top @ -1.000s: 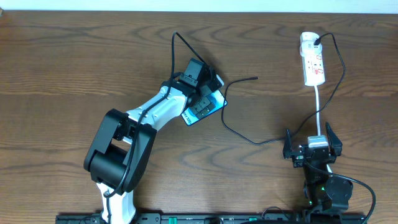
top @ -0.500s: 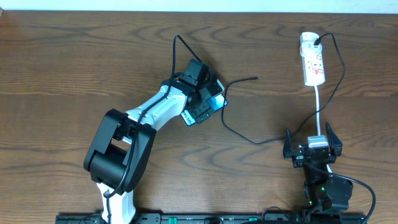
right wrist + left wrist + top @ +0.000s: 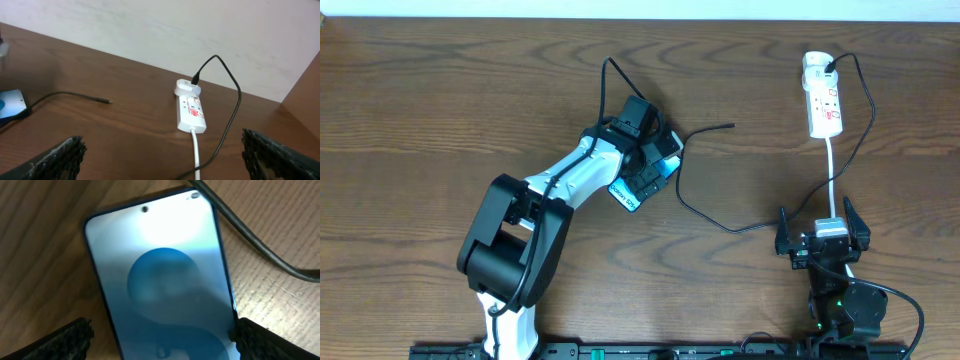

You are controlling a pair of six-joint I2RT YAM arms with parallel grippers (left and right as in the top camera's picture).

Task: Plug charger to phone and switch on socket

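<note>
Overhead: phone (image 3: 668, 166) lies flat near the table (image 3: 440, 90) centre, screen up, mostly covered by the left gripper (image 3: 653, 163). Left wrist view: phone (image 3: 160, 275) sits between the spread jaws, one finger (image 3: 262, 340) right at its edge, the other finger (image 3: 65, 340) apart from it, so released, no grasp. Charger (image 3: 705, 215) is plugged into the far end of the socket (image 3: 823, 100); the cable loops down past the right gripper (image 3: 823, 232), runs over to the phone and crosses its top corner (image 3: 260, 250). The connector tip (image 3: 730, 126) lies loose on the wood just beyond the phone, not in it. Right wrist view: right gripper (image 3: 167, 160) has its jaws wide apart, nothing between them, well short of the socket (image 3: 191, 111). Can't tell the switch position.
</note>
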